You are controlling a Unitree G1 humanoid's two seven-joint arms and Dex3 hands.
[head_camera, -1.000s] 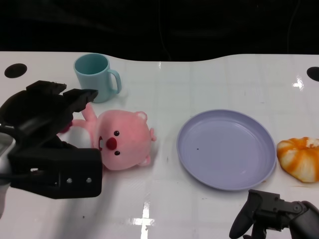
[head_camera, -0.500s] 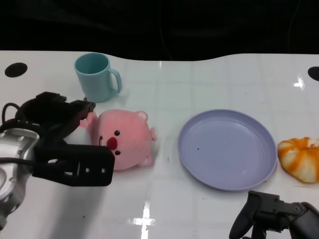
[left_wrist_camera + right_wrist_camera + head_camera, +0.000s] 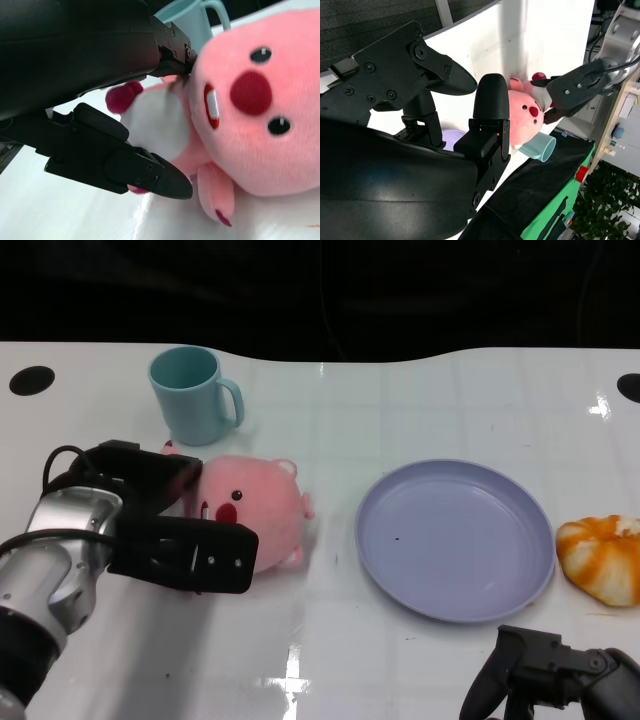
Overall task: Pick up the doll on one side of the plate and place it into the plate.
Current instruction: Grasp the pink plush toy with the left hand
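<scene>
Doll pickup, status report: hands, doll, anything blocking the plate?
Left hand open, fingers around the pink doll, not gripping yet. Right hand closed, idle. Doll on table, left of plate. Plate bare, path unobstructed.

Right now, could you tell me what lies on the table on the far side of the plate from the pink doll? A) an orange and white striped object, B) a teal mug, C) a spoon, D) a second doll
A: an orange and white striped object lies beside the purple plate, on the side away from the pink doll, while the teal mug stands behind the doll.
</scene>
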